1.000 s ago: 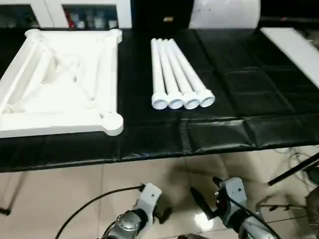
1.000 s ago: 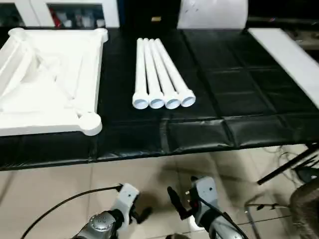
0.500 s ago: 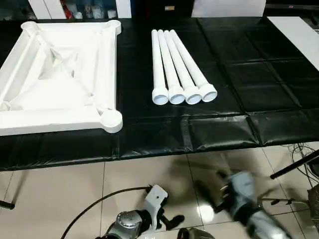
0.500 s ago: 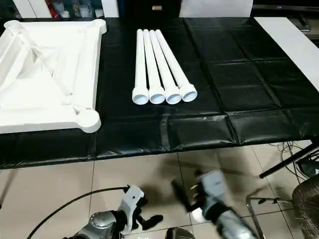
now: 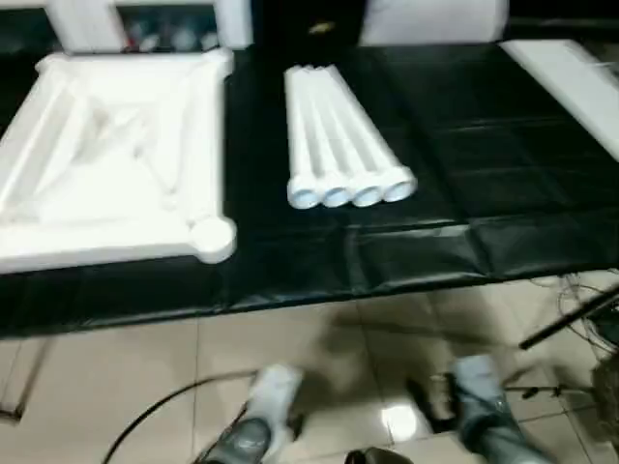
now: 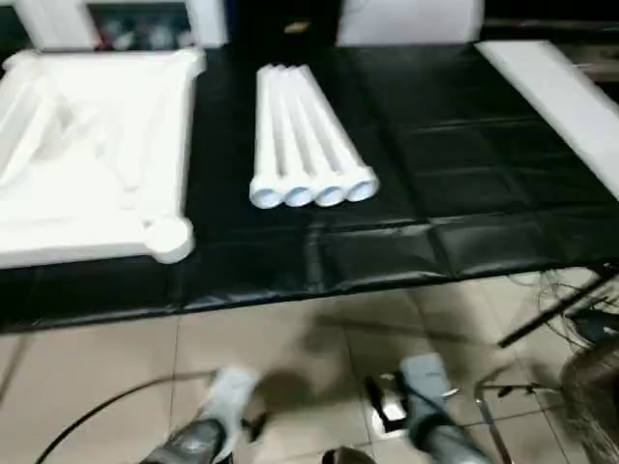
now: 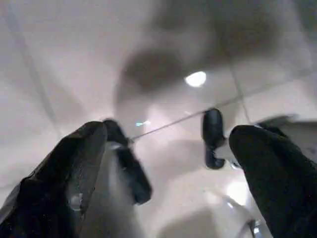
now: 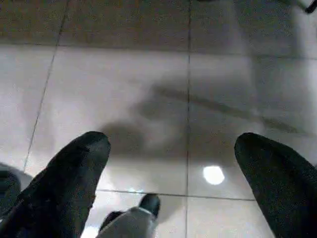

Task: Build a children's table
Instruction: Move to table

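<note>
At upper left, the white plastic square tabletop [image 5: 116, 159] lies ribbed underside up, sockets exposed to receive legs. Beside it at upper centre, four white tapered tube legs [image 5: 338, 140] lie bundled. Along the bottom edge, left gripper [image 7: 163, 163] and right gripper [image 8: 171, 173] hang spread wide, empty, over floor tiles.

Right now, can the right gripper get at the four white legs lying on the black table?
Probably yes, after a lift. The right gripper hangs open and empty over the floor, below the table edge. The legs lie side by side with nothing on or before them.
</note>
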